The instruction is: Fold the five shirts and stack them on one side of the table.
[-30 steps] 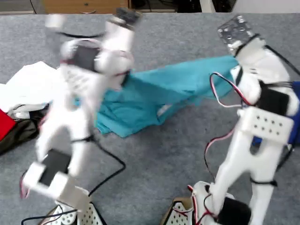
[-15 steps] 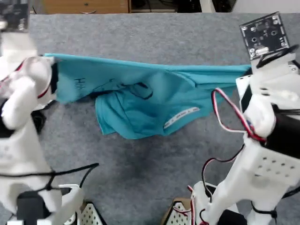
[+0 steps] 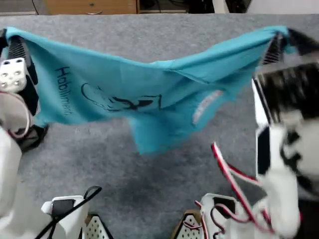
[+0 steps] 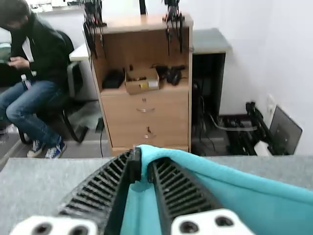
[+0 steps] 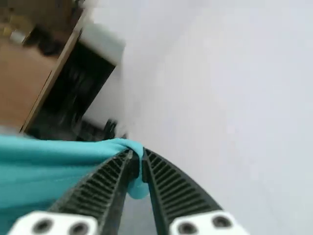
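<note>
The shirt [image 3: 124,84] is thin, soft teal cloth, matt, creasing in loose folds, with a dark flat print on its front. Beneath the shirt the bench [image 3: 164,189] wears a grey felt-like covering, rough and fuzzy, with no shine. At one end of the shirt the left tool [image 4: 143,164] has black matt plastic fingers [image 4: 171,191], ribbed crosswise, on a smooth white plastic base; the right tool [image 5: 138,164] at the shirt's other end is made alike. Behind the shirt a cabinet [image 4: 161,122] is pale wood, smooth with a satin finish
</note>
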### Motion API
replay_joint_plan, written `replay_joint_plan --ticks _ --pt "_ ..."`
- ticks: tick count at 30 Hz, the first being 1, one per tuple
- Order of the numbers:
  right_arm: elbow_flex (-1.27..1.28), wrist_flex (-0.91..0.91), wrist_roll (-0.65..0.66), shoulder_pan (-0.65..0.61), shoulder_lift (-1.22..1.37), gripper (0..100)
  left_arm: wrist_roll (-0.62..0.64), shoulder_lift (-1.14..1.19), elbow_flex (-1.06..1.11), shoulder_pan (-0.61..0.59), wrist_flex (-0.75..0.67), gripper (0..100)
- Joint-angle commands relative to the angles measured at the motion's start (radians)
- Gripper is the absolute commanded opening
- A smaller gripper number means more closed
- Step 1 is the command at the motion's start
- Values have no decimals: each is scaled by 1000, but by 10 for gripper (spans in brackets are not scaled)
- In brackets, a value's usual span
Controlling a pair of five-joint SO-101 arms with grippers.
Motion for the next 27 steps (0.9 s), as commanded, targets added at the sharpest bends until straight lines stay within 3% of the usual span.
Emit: replay_joint_plan --ticks 1,10,20,27 --pt "-116 -58 3 -10 -5 2 3 -31 -34 -17 -28 18" --pt "-297 -63 172 -7 -12 2 3 -107 -34 -17 -25 18" --pt "-314 -63 308 -7 4 2 -2 -111 -28 -11 189 19" --pt "-295 -109 308 -7 4 2 -138 -124 35 -11 187 19"
